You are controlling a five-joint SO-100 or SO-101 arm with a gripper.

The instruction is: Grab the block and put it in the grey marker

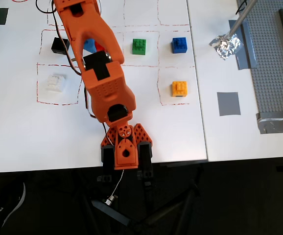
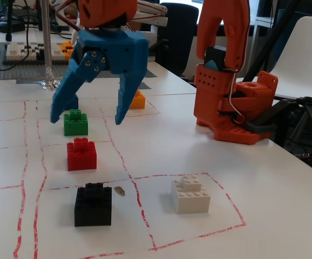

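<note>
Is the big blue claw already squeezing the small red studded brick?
No: in the fixed view the blue gripper hangs wide open above the table, and the red studded brick sits untouched below it.

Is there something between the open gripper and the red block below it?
No. In the fixed view the gripper hangs open above the red block with only bare air between them.
</note>
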